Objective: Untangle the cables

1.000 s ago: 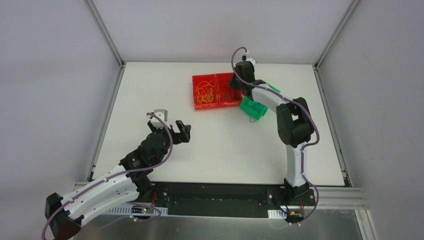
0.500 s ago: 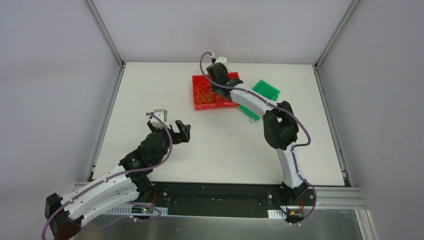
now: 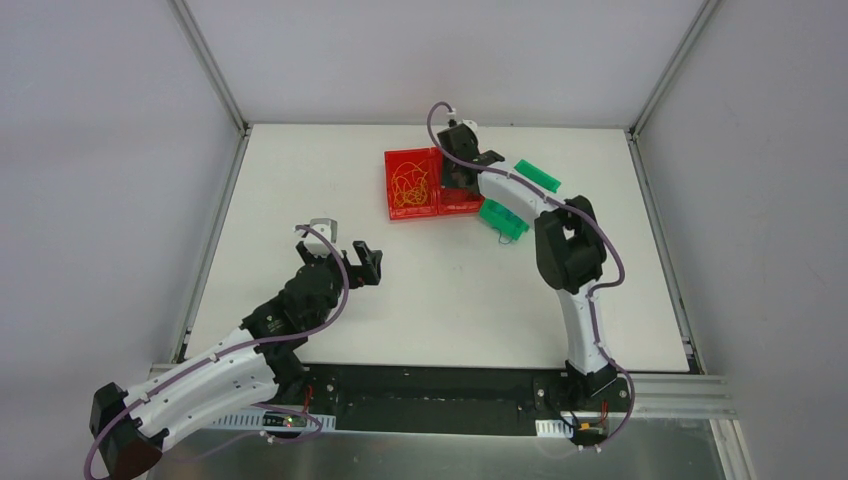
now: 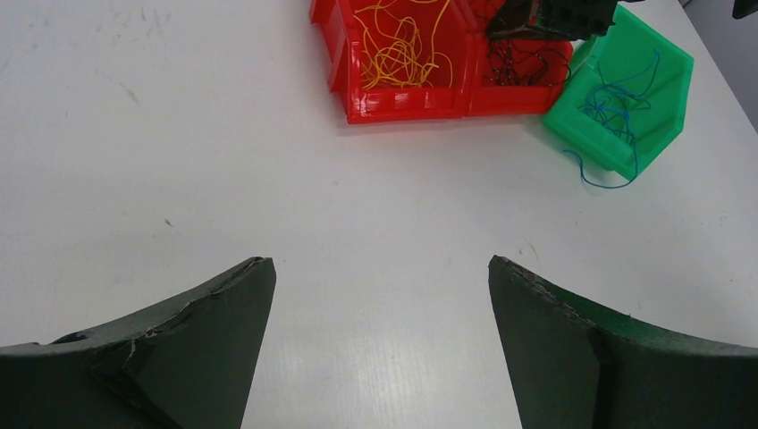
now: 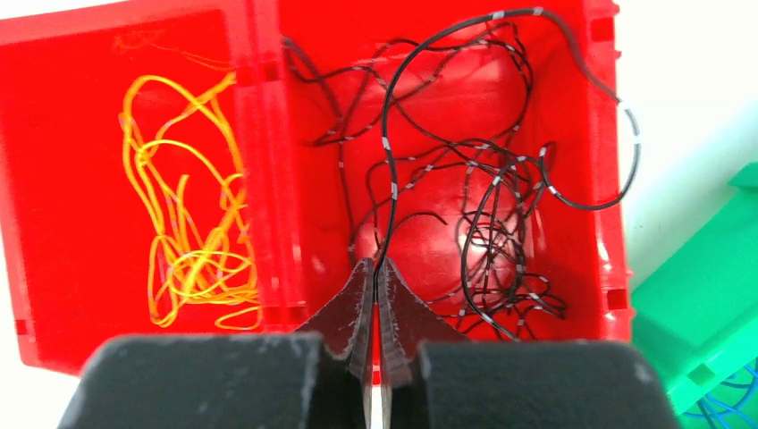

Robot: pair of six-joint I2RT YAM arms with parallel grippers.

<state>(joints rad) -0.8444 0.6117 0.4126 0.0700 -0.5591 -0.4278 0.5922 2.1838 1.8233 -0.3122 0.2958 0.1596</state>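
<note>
Right claw (image 5: 376,268) back over glossy red bin (image 5: 606,107), pinching curly dark cable (image 5: 391,179)

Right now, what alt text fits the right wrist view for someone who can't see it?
The right gripper, shut on a dark cable, hangs over a red bin of tangled dark cables. A second red bin on the left holds yellow cables; part of a green bin shows at right.

Yellow cables (image 5: 198,268), dark cables (image 5: 487,223) and blue cables (image 4: 613,107) lie tangled in separate bins (image 5: 268,179)
</note>
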